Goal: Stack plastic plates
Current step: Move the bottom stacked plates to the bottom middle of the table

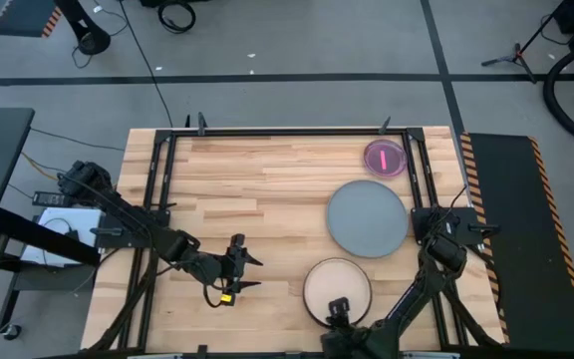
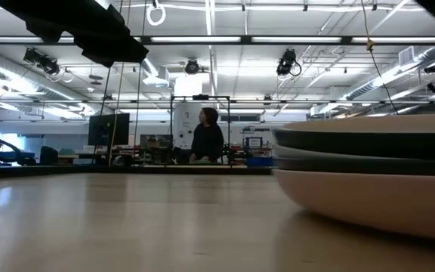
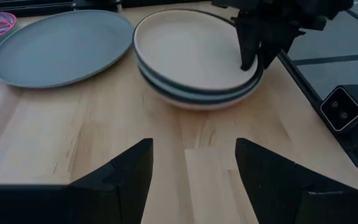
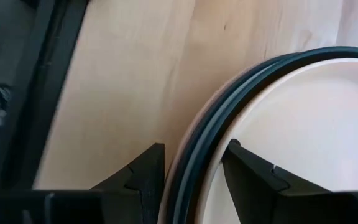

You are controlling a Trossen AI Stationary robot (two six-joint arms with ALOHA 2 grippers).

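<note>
A stack of plates (image 1: 337, 284), cream on top with dark teal rims below it, is held just above the table near its front edge; the low view shows its bottom plate (image 2: 368, 193) off the wood. My right gripper (image 1: 339, 307) is at the stack's near rim, shut on it. The large grey plate (image 1: 367, 217) lies flat just beyond the stack, and a small red-pink plate (image 1: 385, 158) lies at the far right. My left gripper (image 1: 239, 269) hangs open over bare wood to the stack's left, pointing at the stack (image 3: 197, 56). My right gripper has the stack's near rim (image 4: 194, 140) between its two fingers, one finger (image 4: 145, 177) outside the rims and the other (image 4: 247, 177) over the cream top plate's inside. The fingers come steeply from above (image 3: 248, 56). The stack is tilted and a little off the table.
A black metal frame (image 1: 157, 199) runs round the table's edges. Bare wood lies across the table's left and middle (image 1: 267, 189). Beyond the table, a person (image 2: 206, 136) stands in the room.
</note>
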